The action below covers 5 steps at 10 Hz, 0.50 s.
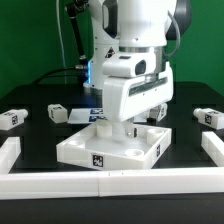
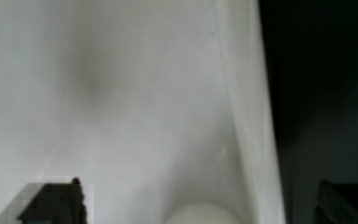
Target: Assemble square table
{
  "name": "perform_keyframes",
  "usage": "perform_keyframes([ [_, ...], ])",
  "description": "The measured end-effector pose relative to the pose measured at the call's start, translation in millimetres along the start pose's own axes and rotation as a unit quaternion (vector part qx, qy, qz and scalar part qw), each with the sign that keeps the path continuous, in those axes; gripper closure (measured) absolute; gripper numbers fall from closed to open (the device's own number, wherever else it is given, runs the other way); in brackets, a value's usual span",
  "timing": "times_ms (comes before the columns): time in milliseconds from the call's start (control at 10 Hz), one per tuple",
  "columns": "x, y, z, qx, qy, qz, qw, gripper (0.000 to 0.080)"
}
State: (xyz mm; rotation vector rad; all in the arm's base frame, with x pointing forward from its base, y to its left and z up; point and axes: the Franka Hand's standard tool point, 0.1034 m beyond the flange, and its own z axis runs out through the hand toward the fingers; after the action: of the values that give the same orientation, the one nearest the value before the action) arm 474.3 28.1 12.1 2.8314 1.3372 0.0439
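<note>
Square table slab (image 1: 130, 155) lies white, raised-rimmed, tagged in front; tool (image 2: 197, 203) spread wide.

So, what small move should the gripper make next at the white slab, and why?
Probably close the fingers on the raised rim of the slab: the gripper is down at it, the fingers stand wide apart with nothing held, and the rim seems to run between them.

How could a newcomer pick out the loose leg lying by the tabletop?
Find the white square slab in the middle of the black table, under the arm. Just behind its far corner on the exterior view's left lies a short white blocky leg with a black-and-white tag. The left-edge leg and the right-edge leg lie far out; this one sits close by the slab.
</note>
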Motion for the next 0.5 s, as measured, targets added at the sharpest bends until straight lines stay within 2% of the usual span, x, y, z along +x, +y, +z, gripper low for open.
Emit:
perform_keyframes([
  [300, -1.1, -2.8, 4.5, 0.003, -0.002, 0.003, 1.000, 0.0150],
  [400, -1.3, -2.9, 4.8, 0.003, -0.002, 0.004, 1.000, 0.0238],
  [500, -1.4, -3.0, 5.0, 0.004, -0.002, 0.003, 1.000, 0.0238],
])
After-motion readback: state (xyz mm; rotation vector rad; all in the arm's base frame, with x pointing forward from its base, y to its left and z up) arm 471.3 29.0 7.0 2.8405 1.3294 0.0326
